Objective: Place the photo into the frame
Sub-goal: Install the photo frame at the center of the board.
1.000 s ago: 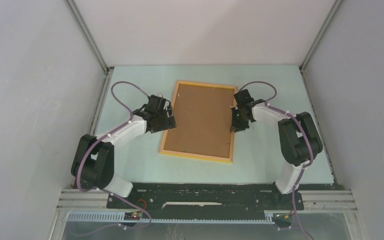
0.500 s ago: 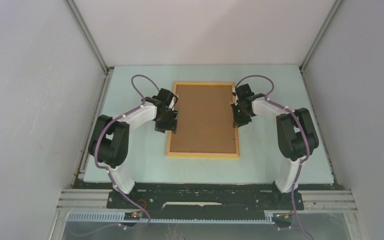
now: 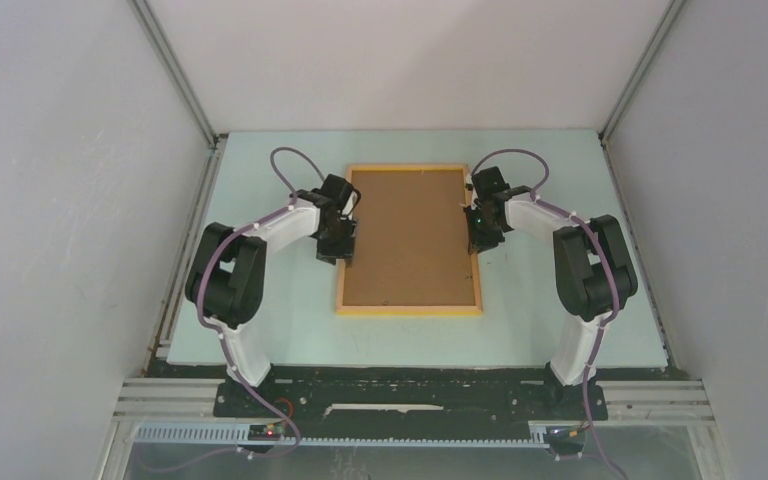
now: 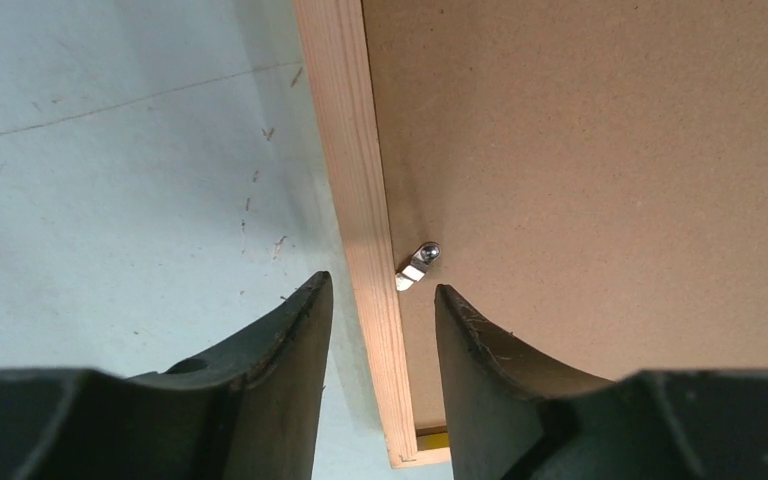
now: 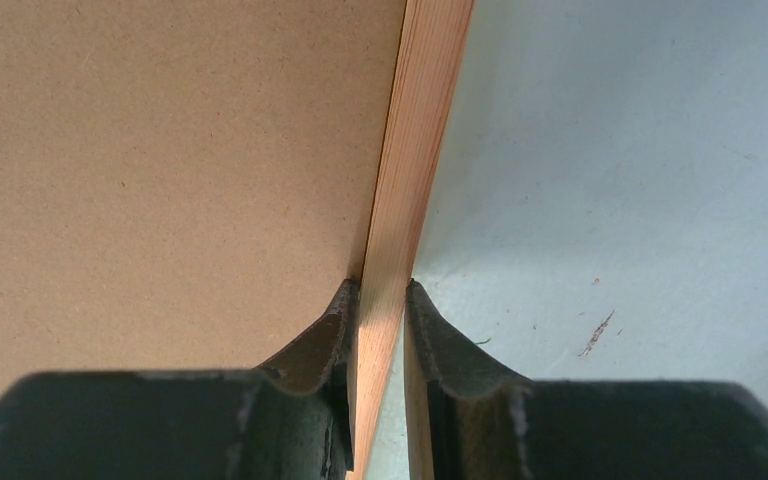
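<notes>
While the frame (image 3: 409, 309) lies face down in the middle of the worktop (image 3: 260, 170), nearer its far edge than its near one, with the brown backing board (image 3: 408, 235) uppermost, the two arms stand at its long sides. The right gripper (image 5: 380, 292) has its fingers (image 5: 325, 335) pinched on the right wooden rim, one on the board side and one on the outer side. The left gripper (image 4: 380, 290) straddles the left rim with its fingers (image 4: 295, 330) spread. A gap shows on either side of the wood, just beside a small metal clip (image 4: 418, 266) fixed near the board's edge. The photo is nowhere to be seen from here, and whether it sits under the board cannot be told. The frame looks light and stiff, though any glass in it would make it fragile. Its rim is narrow and smooth, so a hold could slip. The long rims, taken opposite one another near their middles, seem the safest places to grip. That should keep the frame level and spare the board's thin face.
</notes>
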